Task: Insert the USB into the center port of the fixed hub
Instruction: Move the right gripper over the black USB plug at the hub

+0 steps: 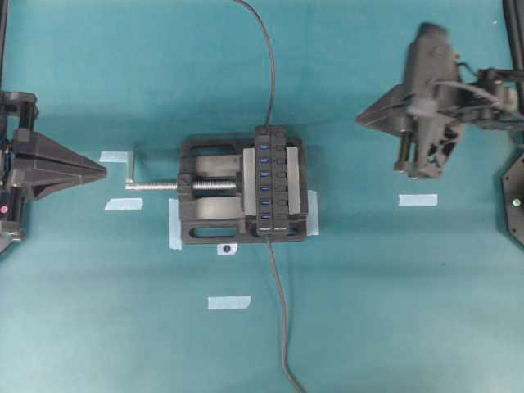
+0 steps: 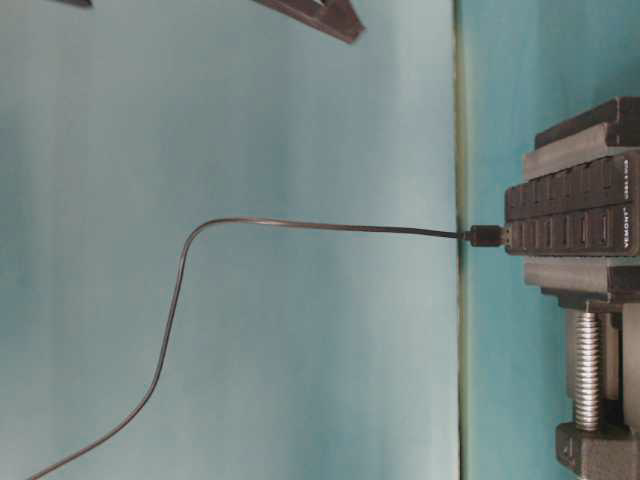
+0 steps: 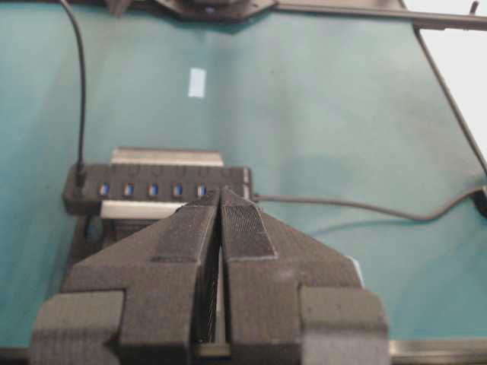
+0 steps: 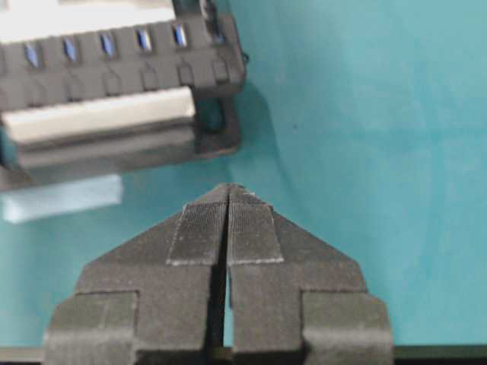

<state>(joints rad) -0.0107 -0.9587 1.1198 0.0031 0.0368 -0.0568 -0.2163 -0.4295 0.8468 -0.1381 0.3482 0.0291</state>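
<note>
faintly, "vemont" perhaps marks the fixed hub (image 2: 575,215); both claws pressed together, empty.

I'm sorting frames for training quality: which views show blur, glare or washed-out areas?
Overhead: the right end effector looks motion-smeared. Right wrist: the fixed hub is soft, with its top edge blown white. Left wrist: overexposed white patch in the top-right corner. Table-level: evenly lit, slightly soft.

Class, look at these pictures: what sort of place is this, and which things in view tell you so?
Probably a robotics lab test bench. A hub is clamped in a vise on a plain teal table, tape marks flag spots on it, and two robot arms flank the vise.
</note>
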